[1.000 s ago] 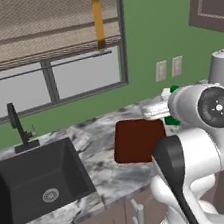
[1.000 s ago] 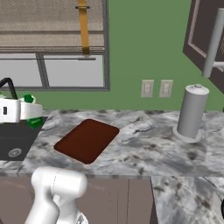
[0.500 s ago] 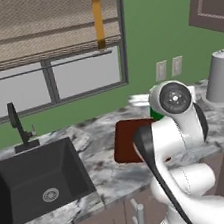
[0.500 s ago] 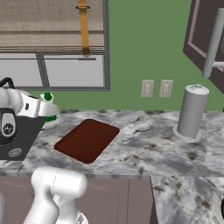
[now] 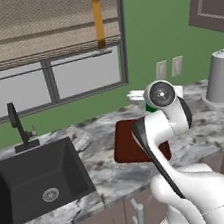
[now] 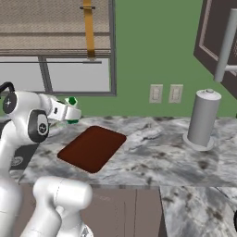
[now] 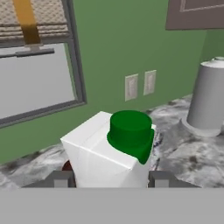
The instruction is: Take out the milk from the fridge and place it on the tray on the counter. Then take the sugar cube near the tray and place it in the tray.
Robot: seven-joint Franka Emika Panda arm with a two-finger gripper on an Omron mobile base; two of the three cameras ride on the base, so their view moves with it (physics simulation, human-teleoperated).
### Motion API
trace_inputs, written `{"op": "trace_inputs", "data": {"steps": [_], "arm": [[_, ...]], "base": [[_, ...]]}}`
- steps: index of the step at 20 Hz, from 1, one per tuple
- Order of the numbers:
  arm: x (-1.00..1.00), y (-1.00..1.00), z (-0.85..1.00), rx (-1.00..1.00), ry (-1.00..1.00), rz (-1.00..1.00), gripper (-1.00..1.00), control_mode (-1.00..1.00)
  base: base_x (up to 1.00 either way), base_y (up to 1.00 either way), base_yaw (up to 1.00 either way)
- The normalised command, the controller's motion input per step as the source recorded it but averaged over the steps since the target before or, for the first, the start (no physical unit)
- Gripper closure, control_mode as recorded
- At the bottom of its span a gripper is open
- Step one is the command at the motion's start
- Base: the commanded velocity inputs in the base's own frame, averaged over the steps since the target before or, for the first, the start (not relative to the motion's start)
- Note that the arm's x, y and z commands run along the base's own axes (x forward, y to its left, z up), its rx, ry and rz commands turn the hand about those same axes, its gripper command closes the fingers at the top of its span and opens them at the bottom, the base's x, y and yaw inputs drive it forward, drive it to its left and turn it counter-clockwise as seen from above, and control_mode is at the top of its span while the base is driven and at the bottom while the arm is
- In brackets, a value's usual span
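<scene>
Hand view has the milk (image 7: pixel 114 153) clamped between my jaws (green cap up) — I'm mid-carry, gripper (image 6: pixel 69 112) above the tray's (image 6: pixel 92 147) far edge. Next I'd judge: ease forward over the tray and lower it — then release.

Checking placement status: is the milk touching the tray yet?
Apart. In the right base view the milk, held in the gripper, hangs above and beyond the tray, counter showing between them.

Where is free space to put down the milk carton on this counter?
The tray has a bare surface. The counter is also bare between the tray and the grey canister. It is crowded at the tray's sink side, where the gripper holds the milk.
</scene>
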Motion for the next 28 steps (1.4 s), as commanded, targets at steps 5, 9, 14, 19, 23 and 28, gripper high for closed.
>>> {"op": "trace_inputs", "data": {"steps": [5, 9, 14, 19, 23, 28], "arm": [[0.88, -0.36, -0.36, 0.15, 0.05, 0.0, 1.0, -1.0], [0.87, -0.53, -0.4, 0.14, 0.04, 0.0, 1.0, -1.0], [0.53, -0.21, -0.42, 0.0, 0.0, 0.16, 1.0, -1.0], [0.05, 0.0, -0.32, -0.03, 0.0, 0.38, 1.0, -1.0], [0.13, -0.03, -0.17, 0.0, -0.01, 0.47, 1.0, -1.0], [0.23, 0.0, -0.29, -0.05, -0.02, 0.46, 1.0, -1.0]], "base": [[0.0, 0.0, 0.0], [0.0, 0.0, 0.0], [0.0, 0.0, 0.0], [0.0, 0.0, 0.0], [0.0, 0.0, 0.0], [0.0, 0.0, 0.0]]}}
